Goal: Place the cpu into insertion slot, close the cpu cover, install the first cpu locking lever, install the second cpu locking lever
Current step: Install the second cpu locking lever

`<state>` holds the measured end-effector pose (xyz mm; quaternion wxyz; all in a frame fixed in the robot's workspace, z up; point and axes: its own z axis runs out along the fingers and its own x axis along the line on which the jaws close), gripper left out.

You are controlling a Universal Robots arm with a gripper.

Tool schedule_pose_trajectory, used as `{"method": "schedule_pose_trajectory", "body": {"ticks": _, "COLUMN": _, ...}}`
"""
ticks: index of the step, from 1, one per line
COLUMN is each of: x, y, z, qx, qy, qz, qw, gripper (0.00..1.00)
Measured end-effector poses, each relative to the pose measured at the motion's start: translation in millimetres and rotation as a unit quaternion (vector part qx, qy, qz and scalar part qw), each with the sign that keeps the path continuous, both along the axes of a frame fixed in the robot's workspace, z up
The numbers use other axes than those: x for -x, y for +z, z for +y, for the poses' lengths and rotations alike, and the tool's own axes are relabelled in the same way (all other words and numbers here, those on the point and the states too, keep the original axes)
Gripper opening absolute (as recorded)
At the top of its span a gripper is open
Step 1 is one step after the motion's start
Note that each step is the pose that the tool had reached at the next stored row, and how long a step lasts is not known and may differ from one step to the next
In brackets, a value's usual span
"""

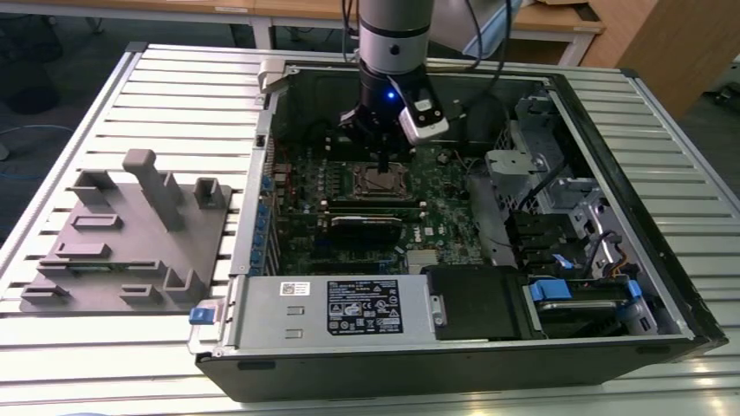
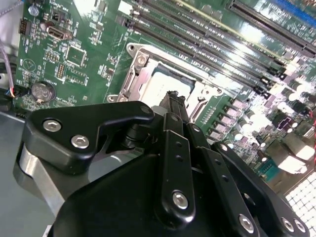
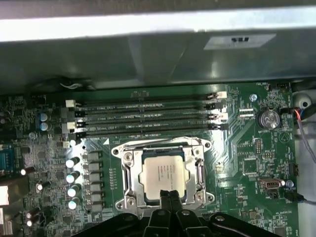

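table: slatted metal worktop [image 1: 139, 78], carries everything in the exterior view
computer case: open black tower [image 1: 647, 286] lying on its side, fills the middle and the exterior view's right
fixture plate: grey block with upright pegs [image 1: 127, 234], on the table at the exterior view's left, apart from the case
power supply: silver box with label [image 1: 335, 308] at the near end of the case
motherboard: green board [image 1: 445, 221] on the case floor; also seen in both wrist views [image 3: 252, 148]
arm: grey column [image 1: 393, 35] coming straight down into the case, over the socket area
memory slots: four long dark slots [image 3: 148, 118] running side by side just beside the socket
gripper: black [image 3: 170, 197], directly above the socket edge, tips just over the cover frame; same in the second wrist view [image 2: 174, 101]
fingers: pressed together [image 3: 165, 200], nothing between them
insertion slot: square socket [image 1: 379, 180] mid-board, right under the gripper
cpu cover: metal frame [image 3: 128, 170] lying flat down around the chip, looks closed
cpu: silver-grey chip [image 3: 163, 170] seated in the insertion slot, visible through the cover's cut-out; pale top also in the second wrist view [image 2: 165, 86]
locking levers: both down flat along the socket's sides
coin battery: round cell [image 3: 269, 118] on the board, well apart from the socket
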<state>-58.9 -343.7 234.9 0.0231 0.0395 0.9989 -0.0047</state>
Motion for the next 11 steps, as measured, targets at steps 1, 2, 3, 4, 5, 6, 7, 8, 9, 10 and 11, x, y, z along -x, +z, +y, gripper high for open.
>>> {"method": "schedule_pose_trajectory", "body": {"ticks": 1, "x": -0.2, "y": -0.1, "z": -2.5, "qx": 0.0, "qy": 0.0, "qz": 0.0, "qw": 1.0, "gripper": 0.1}}
{"method": "schedule_pose_trajectory", "body": {"ticks": 2, "x": -0.4, "y": -0.2, "z": -3.7, "qx": 0.0, "qy": 0.0, "qz": 0.0, "qw": 1.0, "gripper": 0.1}}
{"method": "schedule_pose_trajectory", "body": {"ticks": 3, "x": -0.5, "y": -0.2, "z": -5.0, "qx": 0.0, "qy": 0.0, "qz": 0.0, "qw": 1.0, "gripper": 0.1}}
{"method": "schedule_pose_trajectory", "body": {"ticks": 4, "x": -0.6, "y": -0.3, "z": -6.3, "qx": 0.0, "qy": 0.0, "qz": 0.0, "qw": 1.0, "gripper": 0.1}}
{"method": "schedule_pose_trajectory", "body": {"ticks": 5, "x": -0.6, "y": -0.3, "z": -7.6, "qx": 0.0, "qy": 0.0, "qz": 0.0, "qw": 1.0, "gripper": 0.1}}
{"method": "schedule_pose_trajectory", "body": {"ticks": 6, "x": -0.7, "y": -0.3, "z": -8.9, "qx": 0.0, "qy": 0.0, "qz": 0.0, "qw": 1.0, "gripper": 0.1}}
{"method": "schedule_pose_trajectory", "body": {"ticks": 7, "x": -0.8, "y": -0.4, "z": -9.9, "qx": 0.0, "qy": 0.0, "qz": 0.0, "qw": 1.0, "gripper": 0.1}}
{"method": "schedule_pose_trajectory", "body": {"ticks": 8, "x": -0.8, "y": -0.4, "z": -11.0, "qx": 0.0, "qy": 0.0, "qz": 0.0, "qw": 1.0, "gripper": 0.1}}
{"method": "schedule_pose_trajectory", "body": {"ticks": 9, "x": -0.9, "y": -0.4, "z": -11.9, "qx": 0.0, "qy": 0.0, "qz": 0.0, "qw": 1.0, "gripper": 0.1}}
{"method": "schedule_pose_trajectory", "body": {"ticks": 10, "x": -0.9, "y": -0.4, "z": -12.9, "qx": 0.0, "qy": 0.0, "qz": 0.0, "qw": 1.0, "gripper": 0.1}}
{"method": "schedule_pose_trajectory", "body": {"ticks": 11, "x": -0.9, "y": -0.5, "z": -13.7, "qx": 0.0, "qy": 0.0, "qz": 0.0, "qw": 1.0, "gripper": 0.1}}
